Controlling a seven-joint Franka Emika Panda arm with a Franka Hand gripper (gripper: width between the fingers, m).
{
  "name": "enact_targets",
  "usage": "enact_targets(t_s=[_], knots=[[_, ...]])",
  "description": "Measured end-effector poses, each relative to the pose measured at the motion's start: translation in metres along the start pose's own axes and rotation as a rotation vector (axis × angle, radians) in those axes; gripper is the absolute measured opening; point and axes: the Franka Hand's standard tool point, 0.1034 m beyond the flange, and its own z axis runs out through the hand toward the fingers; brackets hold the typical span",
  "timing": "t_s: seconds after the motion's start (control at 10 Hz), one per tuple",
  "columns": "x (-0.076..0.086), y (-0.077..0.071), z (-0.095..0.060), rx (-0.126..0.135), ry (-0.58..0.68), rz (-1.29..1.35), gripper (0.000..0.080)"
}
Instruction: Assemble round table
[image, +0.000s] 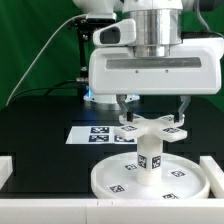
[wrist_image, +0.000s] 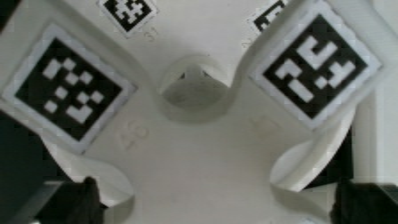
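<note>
- One large rimmed round disc (image: 150, 177) lies flat on the black tabletop (image: 40, 150), near its front edge.
- One short cylindrical post (image: 150, 158) stands upright at the disc's centre.
- One cross-shaped foot piece (image: 150, 127) sits on top of the post, tags facing up (wrist_image: 178, 90).
- One end effector (image: 152, 106) hangs over the cross, fingers spread to either side; whether they touch it I cannot tell.
- One marker board (image: 88, 133) lies behind the disc.
- Bare tabletop shows on the exterior view's left.
</note>
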Motion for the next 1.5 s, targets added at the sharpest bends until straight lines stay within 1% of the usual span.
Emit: enact_targets(t_s=[0.4, 0.5, 0.6, 0.7, 0.8, 0.9, 1.5], knots=[[-0.0005, -0.0006, 0.0079, -0.008, 0.008, 0.019, 0.0649], [-0.0002, -0.0004, 0.0077, -0.008, 0.009, 0.019, 0.0622], [-0.0002, -0.0004, 0.0077, -0.008, 0.009, 0.031, 0.0622], [-0.0007, 0.0014, 0.0076, -0.009, 0.006, 0.048, 0.0443], [-0.0008, 0.0012, 0.0077, -0.009, 0.006, 0.047, 0.0443], [-0.0008, 0.0012, 0.0077, -0.006, 0.005, 0.101, 0.0438], [-0.0015, 0.0016, 0.0078, -0.005, 0.024, 0.653, 0.0438]])
